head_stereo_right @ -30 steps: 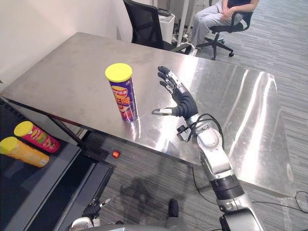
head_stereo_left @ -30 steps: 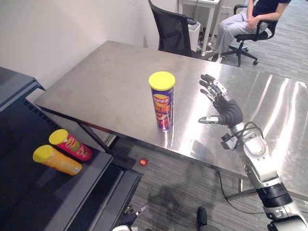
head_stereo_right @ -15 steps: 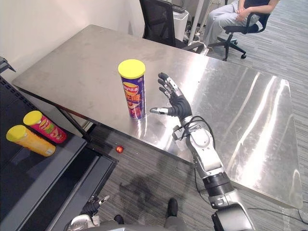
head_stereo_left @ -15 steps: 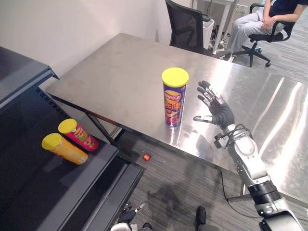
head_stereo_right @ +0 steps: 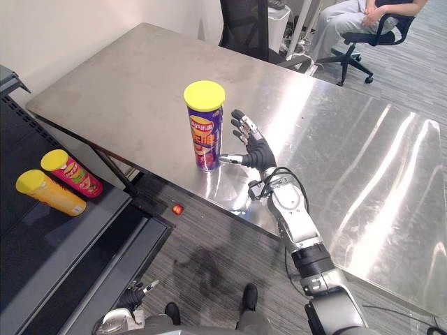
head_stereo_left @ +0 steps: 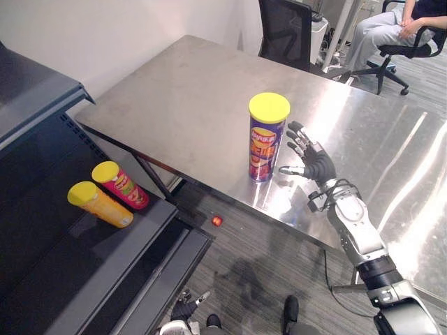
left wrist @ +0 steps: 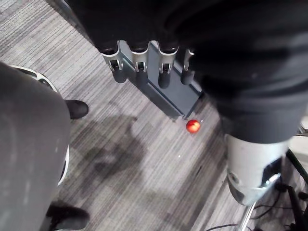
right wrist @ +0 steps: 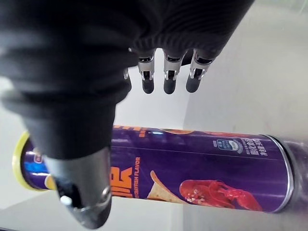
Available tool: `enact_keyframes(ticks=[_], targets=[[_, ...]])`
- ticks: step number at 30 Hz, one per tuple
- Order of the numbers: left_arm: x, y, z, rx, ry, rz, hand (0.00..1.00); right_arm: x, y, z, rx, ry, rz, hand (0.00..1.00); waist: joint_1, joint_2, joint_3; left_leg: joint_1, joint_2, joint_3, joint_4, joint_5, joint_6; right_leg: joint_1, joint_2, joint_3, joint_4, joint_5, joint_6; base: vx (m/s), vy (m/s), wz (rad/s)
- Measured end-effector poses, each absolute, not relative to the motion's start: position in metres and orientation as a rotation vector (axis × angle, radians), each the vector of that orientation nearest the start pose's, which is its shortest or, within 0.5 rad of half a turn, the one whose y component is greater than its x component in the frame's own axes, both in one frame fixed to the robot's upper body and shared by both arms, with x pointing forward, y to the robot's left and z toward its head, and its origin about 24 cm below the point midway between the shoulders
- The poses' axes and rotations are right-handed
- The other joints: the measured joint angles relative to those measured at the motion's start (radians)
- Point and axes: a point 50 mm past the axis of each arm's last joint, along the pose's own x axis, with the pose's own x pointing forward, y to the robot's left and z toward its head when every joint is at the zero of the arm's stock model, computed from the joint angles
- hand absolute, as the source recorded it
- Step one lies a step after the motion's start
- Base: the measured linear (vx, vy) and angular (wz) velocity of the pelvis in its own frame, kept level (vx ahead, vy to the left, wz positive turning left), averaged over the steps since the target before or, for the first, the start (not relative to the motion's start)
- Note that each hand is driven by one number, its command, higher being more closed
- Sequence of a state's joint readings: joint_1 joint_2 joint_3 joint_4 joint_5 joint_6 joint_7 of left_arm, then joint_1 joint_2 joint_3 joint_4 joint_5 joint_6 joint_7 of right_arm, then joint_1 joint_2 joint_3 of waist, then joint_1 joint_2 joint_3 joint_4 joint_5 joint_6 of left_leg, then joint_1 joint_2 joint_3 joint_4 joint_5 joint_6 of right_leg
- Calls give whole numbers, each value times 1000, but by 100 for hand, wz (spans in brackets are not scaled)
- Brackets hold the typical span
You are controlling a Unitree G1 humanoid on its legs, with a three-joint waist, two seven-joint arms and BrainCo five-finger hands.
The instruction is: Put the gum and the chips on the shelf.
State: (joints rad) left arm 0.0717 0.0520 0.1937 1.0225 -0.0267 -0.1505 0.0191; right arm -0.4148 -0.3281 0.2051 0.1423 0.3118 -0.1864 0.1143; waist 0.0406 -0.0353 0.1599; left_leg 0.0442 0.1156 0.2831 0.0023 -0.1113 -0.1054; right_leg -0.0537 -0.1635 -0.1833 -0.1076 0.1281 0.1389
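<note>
Steel table point(head_stereo_left: 181, 105), black chair point(head_stereo_left: 283, 31) behind, seated person point(head_stereo_left: 383, 29), red ball point(head_stereo_left: 217, 220) on floor

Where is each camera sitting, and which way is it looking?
Left eye view: on the head, looking down at the steel table, the purple chips can and the black shelf; the right arm comes in, open right hand beside the can.
Right eye view: same head, slightly to the side; shares that whole scene.
Left wrist view: on the left wrist, facing the floor and a red ball; fingers of the left hand show.
Right wrist view: on the right wrist, looking past its fingers at the same can, close up.
</note>
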Motion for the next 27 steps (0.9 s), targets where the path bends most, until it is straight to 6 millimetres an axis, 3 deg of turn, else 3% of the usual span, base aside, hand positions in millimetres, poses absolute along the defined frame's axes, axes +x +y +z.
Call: enact_keyframes(ticks=[16, 17, 23, 27], targets=[[122, 200, -148, -55, 898, 268, 0, 333, -127, 152, -87, -411, 349, 0, 19, 5, 36, -27, -17, -42, -11, 14, 11, -5, -17, -43, -1, 2, 4, -17, -15, 8], [122, 200, -147, -54, 896, 269, 0, 335, -125, 154, -84, -413, 350, 100, 19, 4, 36, -28, -18, -44, -11, 14, 12, -5, -18, -45, -1, 2, 4, -7, -10, 6], [123, 199, -147, -57, 892, 272, 0, 341, -116, 175, -99, -469, 378, 100, 27, 4, 36, -43, -25, -55, -10, 22, 24, -11, -28, -54, -1, 12, 6, -19, -9, 8], [123, 199, -147, -57, 890, 274, 0, 341, -108, 175, -123, -468, 411, 100, 32, 4, 36, -49, -21, -71, -10, 30, 32, -14, -30, -57, -1, 45, 0, -46, -2, 5]])
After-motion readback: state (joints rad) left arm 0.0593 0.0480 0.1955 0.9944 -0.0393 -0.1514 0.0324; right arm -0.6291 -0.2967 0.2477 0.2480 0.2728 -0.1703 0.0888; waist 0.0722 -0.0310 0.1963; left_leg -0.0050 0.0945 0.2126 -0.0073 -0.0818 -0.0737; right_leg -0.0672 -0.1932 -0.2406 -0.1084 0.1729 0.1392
